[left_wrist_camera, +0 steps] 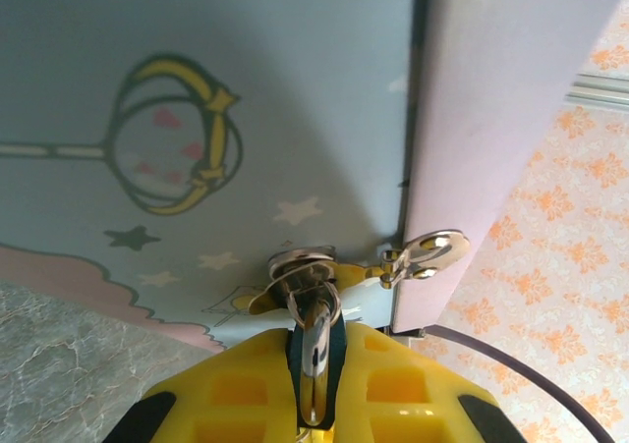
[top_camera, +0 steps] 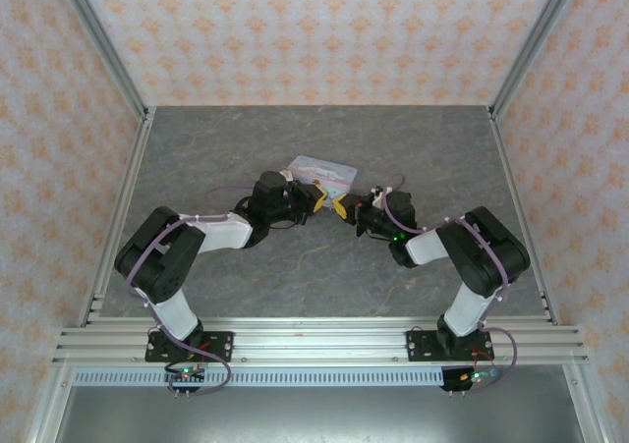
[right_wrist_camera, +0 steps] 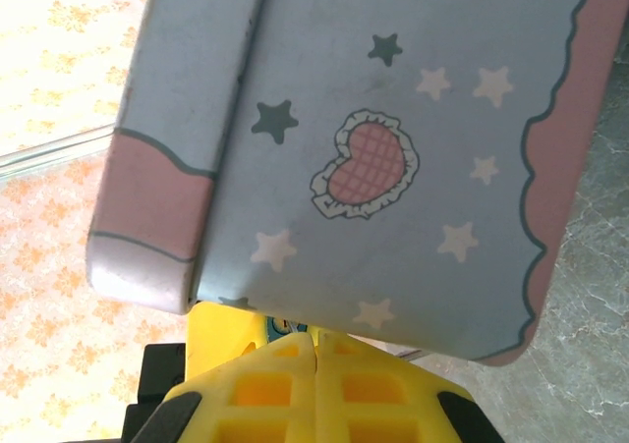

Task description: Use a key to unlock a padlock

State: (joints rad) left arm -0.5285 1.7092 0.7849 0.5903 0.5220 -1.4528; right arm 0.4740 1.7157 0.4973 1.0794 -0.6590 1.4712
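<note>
Table (top_camera: pixel 197 158): walled on three sides, with open floor around the work.
Tin (top_camera: pixel 324 173): lies mid-table, and both arms meet at its near edge.
Right gripper (right_wrist_camera: pixel 316 353): pads pressed together under the tin's corner (what it pinches, cannot tell).
Left gripper (left_wrist_camera: pixel 316 364): clamped on the padlock (left_wrist_camera: pixel 314 315), whose shackle runs through the hasp (left_wrist_camera: pixel 428 251).
Recommendation: keep the key in line with the lock and turn gently, with no sideways load.
Clearance: the grippers nearly touch, so there is little room between them.
</note>
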